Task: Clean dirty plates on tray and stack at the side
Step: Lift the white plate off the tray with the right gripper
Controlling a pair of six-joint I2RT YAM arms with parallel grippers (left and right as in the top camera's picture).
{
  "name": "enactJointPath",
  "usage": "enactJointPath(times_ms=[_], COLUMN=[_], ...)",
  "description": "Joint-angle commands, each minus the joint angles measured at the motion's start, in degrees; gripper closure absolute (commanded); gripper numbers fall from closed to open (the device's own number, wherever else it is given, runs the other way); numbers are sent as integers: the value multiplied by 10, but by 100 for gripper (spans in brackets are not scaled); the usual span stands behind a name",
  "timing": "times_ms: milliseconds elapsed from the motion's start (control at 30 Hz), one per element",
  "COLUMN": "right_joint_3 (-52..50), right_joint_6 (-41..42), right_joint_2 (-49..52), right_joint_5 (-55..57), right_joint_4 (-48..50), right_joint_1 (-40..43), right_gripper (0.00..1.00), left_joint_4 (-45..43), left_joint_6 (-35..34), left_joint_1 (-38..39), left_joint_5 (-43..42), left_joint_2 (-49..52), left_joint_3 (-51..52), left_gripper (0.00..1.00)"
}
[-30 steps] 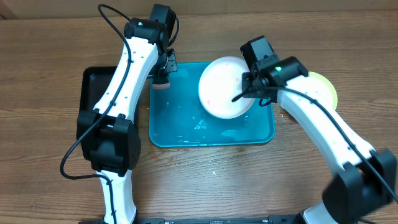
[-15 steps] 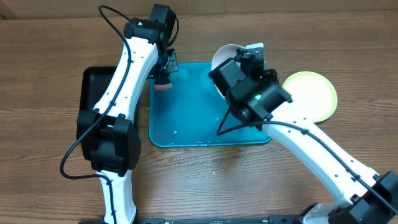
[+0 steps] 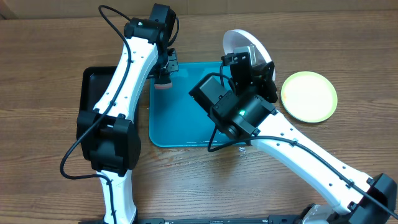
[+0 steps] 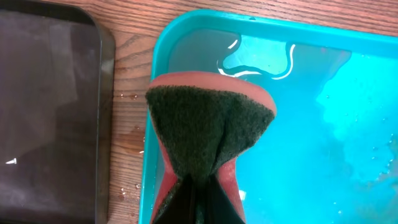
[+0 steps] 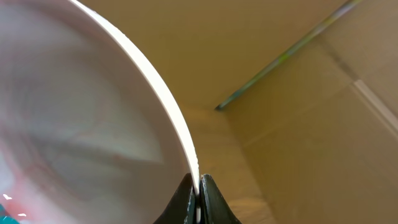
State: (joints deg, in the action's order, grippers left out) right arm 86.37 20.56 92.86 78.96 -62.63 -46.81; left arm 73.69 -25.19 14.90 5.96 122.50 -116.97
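White plate (image 3: 239,40) lifted clear of tray (image 3: 177,121), now steeply tilted, rim pinched by right gripper (image 5: 199,190). Left gripper (image 4: 196,199) clamps sponge (image 4: 208,121) at tray corner. Green plate (image 3: 309,96) flat alongside.

Robot lab bench: wooden table (image 3: 43,62), cardboard backdrop (image 5: 292,74)
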Motion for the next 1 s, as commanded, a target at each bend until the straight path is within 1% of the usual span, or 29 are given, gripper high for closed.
enactJointPath(times_ms=[0, 567, 733, 800, 867, 933, 967], right_joint_3=[11, 11, 11, 11, 10, 10, 9], right_joint_6=[7, 0, 5, 5, 5, 5, 5], right_joint_2=[-12, -12, -12, -12, -12, -12, -12], right_joint_5=[104, 111, 97, 62, 4, -82, -145], right_joint_4=[13, 23, 23, 23, 22, 21, 20], right_joint_1=[-13, -18, -18, -17, -13, -4, 5], right_gripper=[96, 96, 96, 96, 96, 96, 96], left_joint_4=[-2, -2, -2, -3, -2, -3, -3], left_joint_6=[-6, -6, -6, -6, -6, -6, -6], left_joint_1=[1, 1, 1, 1, 1, 1, 1], left_joint_5=[-11, -11, -11, -11, -11, -11, -11], left_joint_2=[-3, -3, -3, -3, -3, -3, -3], left_joint_3=[-1, -1, -1, -1, -1, -1, -1], left_gripper=[96, 96, 96, 96, 96, 96, 96])
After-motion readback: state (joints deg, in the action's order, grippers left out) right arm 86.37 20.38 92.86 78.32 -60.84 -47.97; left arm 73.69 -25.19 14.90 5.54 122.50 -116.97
